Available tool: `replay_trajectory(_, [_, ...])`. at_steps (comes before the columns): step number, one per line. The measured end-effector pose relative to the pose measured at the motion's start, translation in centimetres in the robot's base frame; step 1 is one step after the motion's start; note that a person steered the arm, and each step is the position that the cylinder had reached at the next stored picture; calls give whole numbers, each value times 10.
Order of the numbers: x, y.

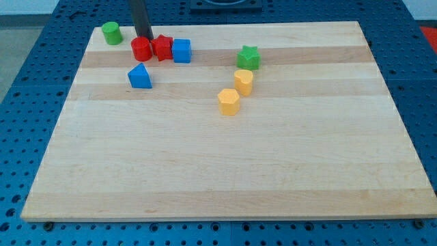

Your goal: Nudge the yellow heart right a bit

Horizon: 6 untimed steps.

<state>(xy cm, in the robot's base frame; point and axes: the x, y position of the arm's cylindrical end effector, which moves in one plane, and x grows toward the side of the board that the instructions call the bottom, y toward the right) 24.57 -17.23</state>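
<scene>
Two yellow blocks sit near the board's middle. The upper one (244,80) looks like the yellow heart. The lower one (229,101), just down-left of it and almost touching, looks like a hexagon. My tip (146,39) is far off at the view's upper left, right behind the red cylinder (141,49) and next to the red star (162,48). The rod comes down from the view's top edge.
A blue cube (181,50) touches the red star's right side. A blue triangular block (140,76) lies below the red cylinder. A green star (249,57) sits just above the yellow heart. A green cylinder (111,32) stands at the wooden board's (225,178) top-left corner.
</scene>
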Motion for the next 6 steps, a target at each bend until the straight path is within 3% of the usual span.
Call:
replay_trajectory(1, [-18,2])
replay_trajectory(4, [-20,140])
replay_trajectory(6, [60,131])
